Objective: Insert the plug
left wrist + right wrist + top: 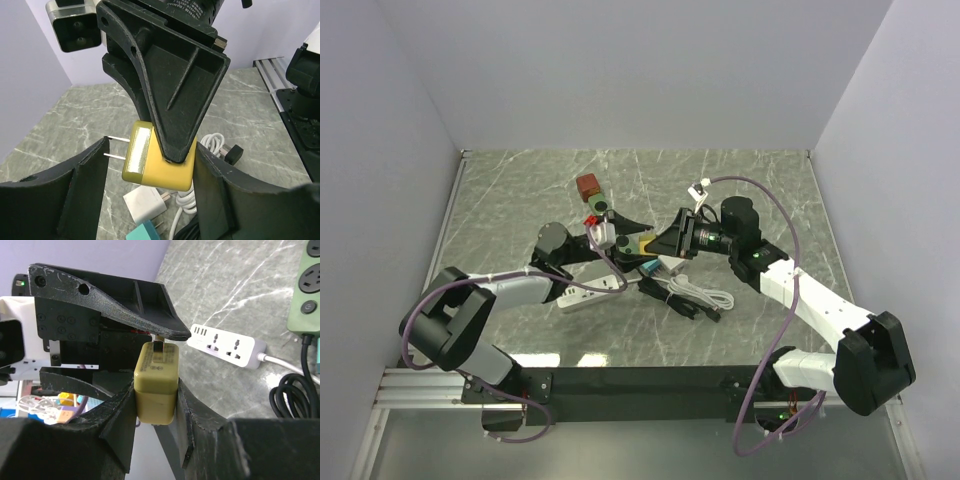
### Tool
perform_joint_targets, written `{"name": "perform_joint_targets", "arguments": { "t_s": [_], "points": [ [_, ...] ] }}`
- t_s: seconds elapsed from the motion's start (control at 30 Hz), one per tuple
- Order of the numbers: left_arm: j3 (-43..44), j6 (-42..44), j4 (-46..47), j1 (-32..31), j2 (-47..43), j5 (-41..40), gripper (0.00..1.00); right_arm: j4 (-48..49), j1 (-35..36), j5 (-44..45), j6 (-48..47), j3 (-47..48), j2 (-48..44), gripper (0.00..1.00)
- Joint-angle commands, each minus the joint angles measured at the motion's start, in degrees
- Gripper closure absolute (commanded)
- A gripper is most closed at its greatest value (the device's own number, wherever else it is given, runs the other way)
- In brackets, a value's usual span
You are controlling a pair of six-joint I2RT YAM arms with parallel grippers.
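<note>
R gripper (155,392) clenched on yellow plug adapter (156,372), held off the table mid-workspace, above the cable clutter. L gripper (151,152) straddles it, fingers (55,195) either side. Prongs point at one L finger, about touching. Can't tell if L is actually squeezing. White power strip (225,342) lies on the marble table (520,190), near the green strip (310,285).
</note>
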Motion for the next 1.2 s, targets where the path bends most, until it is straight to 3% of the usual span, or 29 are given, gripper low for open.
{"name": "perform_joint_targets", "arguments": {
  "t_s": [0.0, 0.03, 0.07, 0.1, 0.17, 0.3, 0.53, 0.73, 0.9, 1.03, 1.17],
  "points": [
    [2.63, -0.01, -1.15, -0.67, 0.64, 2.17, 0.99, 0.16, 0.40, 1.25, -3.70, 3.36, -1.47, 0.90],
    [2.63, -0.36, -1.50, -0.67, 0.90, 1.21, 0.99, -1.85, 0.40, 3.78, -5.97, 3.98, -1.90, 0.81],
    [3.33, -0.89, -2.37, -0.67, 1.08, 0.67, 0.99, -3.18, 0.31, 5.38, -7.38, 4.59, -2.08, 0.61],
    [3.86, -1.16, -3.77, -0.67, 1.25, 0.06, 0.99, -4.24, 0.40, 7.13, -8.53, 5.73, -2.26, 0.53],
    [5.79, -2.47, -7.37, -0.59, 1.86, -2.05, 1.00, -6.96, 0.40, 13.87, -11.78, 6.62, -3.22, 0.41],
    [9.31, -4.67, -12.30, -0.59, 3.01, -2.94, 1.00, -8.99, 0.31, 24.08, -17.23, 7.15, -4.36, 0.33],
    [16.51, -7.31, -20.30, 0.03, 8.01, -0.56, 1.00, -12.06, 0.31, 33.86, -19.79, 9.17, -3.93, 0.31],
    [19.16, -18.81, -18.91, 4.24, 11.18, 5.93, 0.99, -7.17, 0.40, 39.83, -28.30, 3.12, -10.16, 0.31],
    [22.23, -21.89, -27.77, 5.65, 11.36, 7.78, 0.99, 1.89, 0.40, 37.13, -43.66, -7.33, -18.58, 0.31],
    [23.81, -30.15, -28.05, 6.80, 12.24, 12.96, 0.99, 11.11, 1.19, 26.06, -51.66, -12.97, -21.94, 0.31],
    [23.47, -33.75, -29.36, 6.88, 11.01, 14.01, 0.99, 12.01, 9.70, 32.45, -60.20, -14.38, -20.63, 0.32]
  ]
}}
